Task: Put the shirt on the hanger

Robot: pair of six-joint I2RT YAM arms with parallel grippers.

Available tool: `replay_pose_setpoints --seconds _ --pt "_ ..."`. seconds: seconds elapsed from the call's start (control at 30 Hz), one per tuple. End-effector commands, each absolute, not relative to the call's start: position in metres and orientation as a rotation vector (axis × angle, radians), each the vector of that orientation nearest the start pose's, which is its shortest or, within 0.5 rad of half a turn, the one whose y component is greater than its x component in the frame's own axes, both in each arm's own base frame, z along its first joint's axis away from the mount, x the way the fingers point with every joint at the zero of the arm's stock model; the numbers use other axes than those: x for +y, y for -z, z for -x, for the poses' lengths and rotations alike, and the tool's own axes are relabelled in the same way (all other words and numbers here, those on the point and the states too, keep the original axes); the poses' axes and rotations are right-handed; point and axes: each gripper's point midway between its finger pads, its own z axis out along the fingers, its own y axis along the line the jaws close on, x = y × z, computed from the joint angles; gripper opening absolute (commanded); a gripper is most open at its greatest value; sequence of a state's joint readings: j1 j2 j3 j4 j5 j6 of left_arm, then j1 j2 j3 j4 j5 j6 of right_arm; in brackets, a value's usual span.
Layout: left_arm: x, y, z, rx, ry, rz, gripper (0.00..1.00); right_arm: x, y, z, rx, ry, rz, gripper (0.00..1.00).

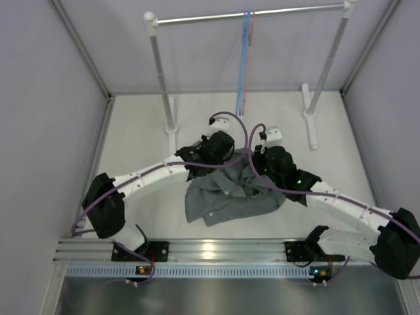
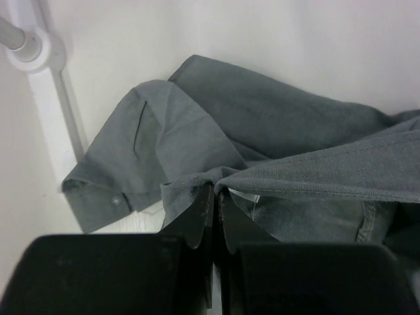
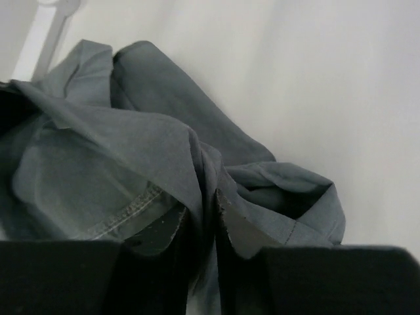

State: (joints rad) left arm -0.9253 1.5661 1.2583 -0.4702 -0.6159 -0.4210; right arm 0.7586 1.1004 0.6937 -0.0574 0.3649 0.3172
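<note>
A clothes rail (image 1: 249, 14) spans the far end of the table (image 1: 141, 131). In front of the rail, the shirt (image 1: 226, 197) lies in a crumpled grey heap, its upper edge raised between both arms. The left gripper (image 2: 213, 197) is pinched tight on a fold. The right gripper (image 3: 203, 213) has its fingers close together with cloth between them, probably to spread the shoulders. The hanger (image 1: 243, 98), a thin pink line beside blue hangers (image 1: 247, 39), hangs from the rail, not yet fetched.
</note>
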Motion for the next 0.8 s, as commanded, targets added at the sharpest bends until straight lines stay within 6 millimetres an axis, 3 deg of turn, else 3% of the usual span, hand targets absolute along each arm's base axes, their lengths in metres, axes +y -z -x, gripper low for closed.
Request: replay_pose_setpoints --seconds 0.0,0.1,0.23,0.27,0.3,0.33,0.37,0.4,0.43,0.5,0.53,0.6,0.7,0.77 --pt "-0.265 -0.190 -0.338 2.076 0.225 -0.106 0.00 0.217 -0.216 -0.300 1.824 -0.461 0.185 0.19" --pt "-0.272 -0.213 -0.342 1.977 0.349 -0.071 0.00 0.217 -0.227 -0.302 1.800 -0.462 0.190 0.34" --pt "-0.275 -0.222 -0.346 1.944 0.351 -0.084 0.00 0.218 -0.242 -0.302 1.792 -0.503 0.195 0.55" --pt "-0.275 -0.222 -0.347 1.943 0.342 -0.090 0.00 0.218 -0.257 -0.303 1.771 -0.515 0.189 0.65" --pt "-0.277 -0.221 -0.348 1.947 0.345 -0.099 0.00 0.215 -0.257 -0.300 1.799 -0.508 0.201 0.68" --pt "-0.279 -0.221 -0.348 1.949 0.351 -0.106 0.00 0.212 -0.281 -0.296 1.766 -0.528 0.194 0.71" --pt "-0.281 -0.221 -0.347 1.950 0.362 -0.109 0.00 0.209 -0.293 -0.293 1.750 -0.526 0.203 0.78" --pt "-0.284 -0.221 -0.346 1.954 0.381 -0.119 0.00 0.204 -0.298 -0.288 1.759 -0.515 0.211 0.80" --pt "-0.285 -0.221 -0.346 1.955 0.387 -0.119 0.00 0.198 -0.327 -0.281 1.698 -0.537 0.197 0.82" --pt "-0.288 -0.220 -0.346 1.960 0.400 -0.123 0.00 0.190 -0.348 -0.272 1.653 -0.545 0.203 0.87" --pt "-0.289 -0.220 -0.345 1.961 0.404 -0.127 0.00 0.184 -0.370 -0.266 1.601 -0.565 0.191 0.88" --pt "-0.291 -0.220 -0.345 1.963 0.413 -0.129 0.00 0.175 -0.386 -0.264 1.564 -0.557 0.173 0.93" --pt "-0.294 -0.223 -0.344 1.962 0.433 -0.131 0.00 0.165 -0.399 -0.280 1.555 -0.497 0.128 0.90" --pt "-0.296 -0.226 -0.342 1.957 0.450 -0.141 0.00 0.159 -0.403 -0.306 1.581 -0.449 0.089 0.85"
